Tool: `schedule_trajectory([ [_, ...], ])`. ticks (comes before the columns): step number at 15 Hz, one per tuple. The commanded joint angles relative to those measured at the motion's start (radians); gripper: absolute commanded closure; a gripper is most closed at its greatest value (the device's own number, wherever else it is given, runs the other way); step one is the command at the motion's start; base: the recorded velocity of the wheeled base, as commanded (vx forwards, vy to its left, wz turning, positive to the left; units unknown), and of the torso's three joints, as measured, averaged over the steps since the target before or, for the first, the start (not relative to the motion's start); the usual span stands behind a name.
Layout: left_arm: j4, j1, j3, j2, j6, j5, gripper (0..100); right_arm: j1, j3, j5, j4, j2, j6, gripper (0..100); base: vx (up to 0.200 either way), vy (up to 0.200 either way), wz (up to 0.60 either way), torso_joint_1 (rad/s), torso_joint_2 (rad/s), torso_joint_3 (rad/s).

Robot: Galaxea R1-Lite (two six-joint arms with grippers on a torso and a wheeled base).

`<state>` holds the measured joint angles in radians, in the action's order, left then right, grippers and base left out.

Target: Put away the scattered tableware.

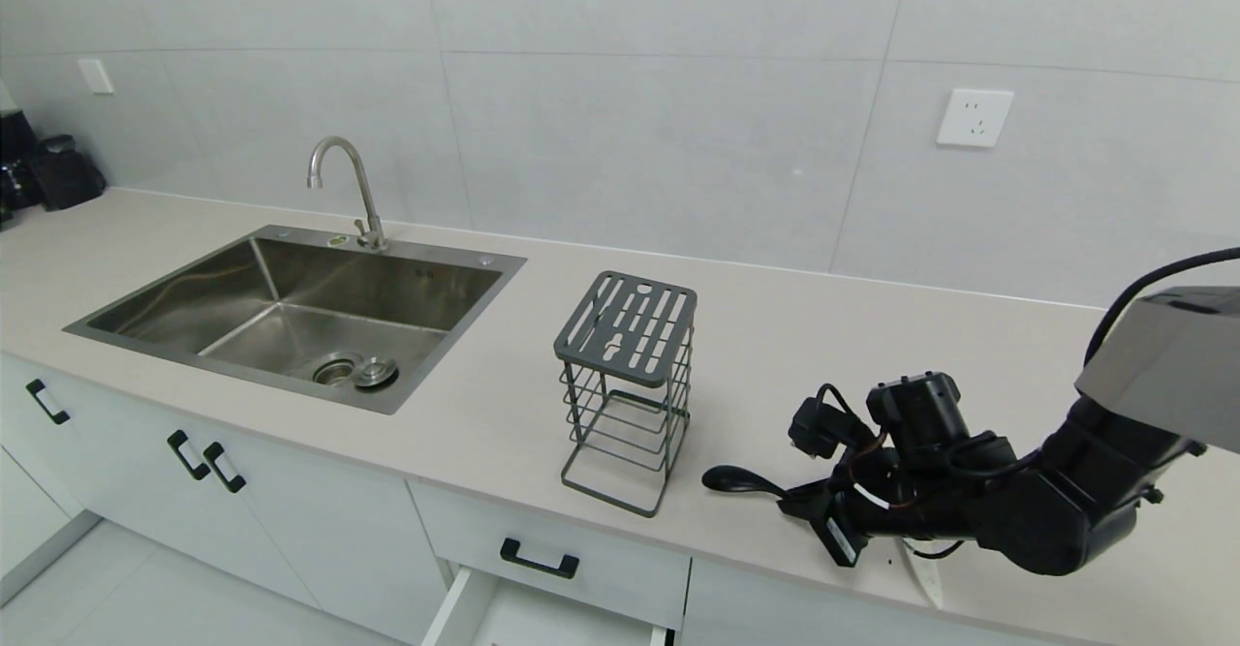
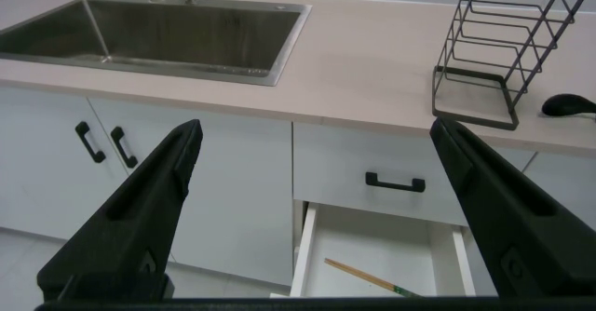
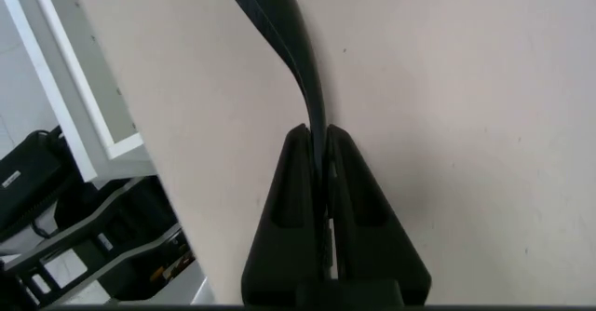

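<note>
A black spoon lies on the beige counter right of the wire rack, its bowl pointing toward the rack. My right gripper is shut on the spoon's handle, low over the counter near its front edge. In the right wrist view the fingers pinch the curved handle. My left gripper stands open in front of the cabinets, above counter height, with nothing between its fingers. It faces an open drawer holding a pair of chopsticks. The spoon's bowl shows beside the rack.
A dark grey wire rack stands mid-counter, above the open drawer. A steel sink with a faucet sits to the left. A tiled wall with a socket backs the counter.
</note>
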<state>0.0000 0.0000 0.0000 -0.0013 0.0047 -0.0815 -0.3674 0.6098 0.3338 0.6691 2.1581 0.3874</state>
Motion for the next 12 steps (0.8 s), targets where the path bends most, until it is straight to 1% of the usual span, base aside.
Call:
schedule_trajectory([
  [1, 0.0, 0.0, 0.0, 0.001, 0.0, 0.0, 0, -0.001, -0.041, 0.007, 0.003, -0.112, 0.033, 100, 0.0, 0.0, 0.0, 0.0, 0.0, 0.0],
  [3, 0.0, 0.0, 0.0, 0.001, 0.0, 0.0, 0, -0.001, -0.073, 0.008, 0.0, -0.167, 0.05, 100, 0.0, 0.0, 0.0, 0.0, 0.0, 0.0],
  [4, 0.0, 0.0, 0.0, 0.001, 0.0, 0.0, 0, -0.001, -0.124, 0.016, 0.001, -0.23, 0.056, 100, 0.0, 0.0, 0.0, 0.0, 0.0, 0.0],
  [5, 0.0, 0.0, 0.0, 0.001, 0.0, 0.0, 0, -0.001, -0.151, 0.047, 0.001, -0.273, 0.085, 100, 0.0, 0.0, 0.0, 0.0, 0.0, 0.0],
  [8, 0.0, 0.0, 0.0, 0.001, 0.0, 0.0, 0, -0.002, -0.174, 0.093, -0.017, -0.34, 0.1, 100, 0.0, 0.0, 0.0, 0.0, 0.0, 0.0],
  [10, 0.0, 0.0, 0.0, 0.001, 0.0, 0.0, 0, -0.002, -0.208, 0.097, -0.022, -0.377, 0.134, 100, 0.0, 0.0, 0.0, 0.0, 0.0, 0.0],
  [12, 0.0, 0.0, 0.0, 0.001, 0.0, 0.0, 0, -0.033, -0.208, 0.116, -0.045, -0.406, 0.154, 100, 0.0, 0.0, 0.0, 0.0, 0.0, 0.0],
])
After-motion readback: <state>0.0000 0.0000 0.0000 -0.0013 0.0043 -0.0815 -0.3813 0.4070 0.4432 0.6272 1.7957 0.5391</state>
